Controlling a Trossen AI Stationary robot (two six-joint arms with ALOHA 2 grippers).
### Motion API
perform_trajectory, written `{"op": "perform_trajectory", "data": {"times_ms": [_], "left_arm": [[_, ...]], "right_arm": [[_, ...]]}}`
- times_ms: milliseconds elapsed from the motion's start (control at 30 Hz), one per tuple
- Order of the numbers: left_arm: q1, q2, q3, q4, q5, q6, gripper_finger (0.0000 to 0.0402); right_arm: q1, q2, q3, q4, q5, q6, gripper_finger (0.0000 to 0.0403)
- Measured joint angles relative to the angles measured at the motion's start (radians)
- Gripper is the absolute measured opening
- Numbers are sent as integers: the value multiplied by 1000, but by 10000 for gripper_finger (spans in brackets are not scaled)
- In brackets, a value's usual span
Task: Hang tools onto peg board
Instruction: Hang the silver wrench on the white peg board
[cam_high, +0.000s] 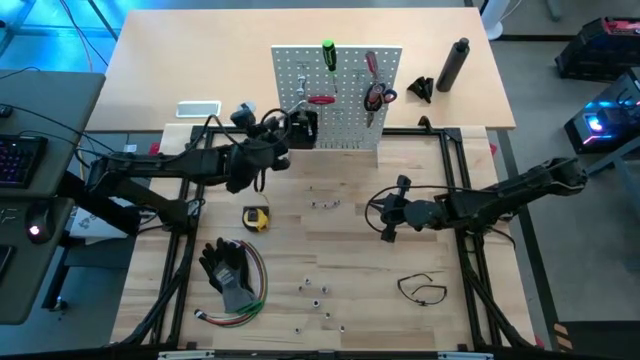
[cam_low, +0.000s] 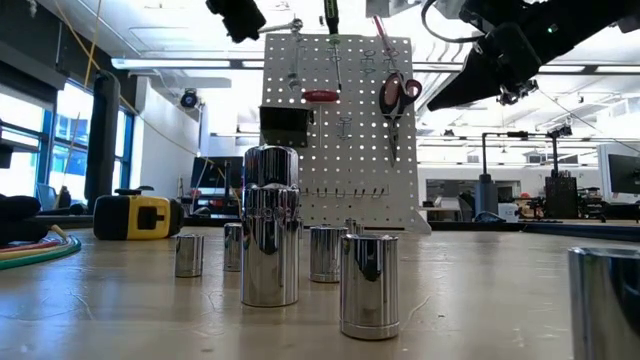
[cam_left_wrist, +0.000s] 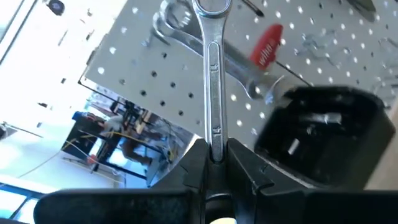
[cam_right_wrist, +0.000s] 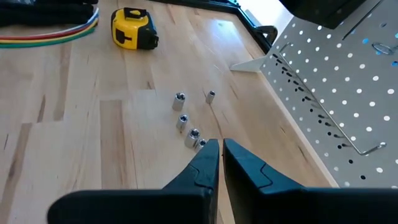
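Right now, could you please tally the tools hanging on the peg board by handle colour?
Green-handled screwdriver: 1
Red-handled: 3 (long screwdriver, short screwdriver, scissors)
Bare silver wrench: 1
Total: 5 on the peg board. A second wrench, held in the left gripper, is not counted.

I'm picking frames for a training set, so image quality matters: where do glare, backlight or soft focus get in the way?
Low view: bright windows behind leave the perforated white peg board backlit, and the nearest chrome sockets look soft. Left wrist view: the silver wrench in the left gripper is clear, the room behind hazy. High view: evenly lit.
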Motion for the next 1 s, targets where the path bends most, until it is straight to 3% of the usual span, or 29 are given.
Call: {"op": "perform_trajectory", "data": {"times_ms": [233,1000], "left_arm": [[-10,0,0,94,-13,106,31],[2,-4,0,138,-65,196,31]], "right_arm": [[0,0,0,-11,0,4,16],[0,0,0,-25,0,4,16]]}}
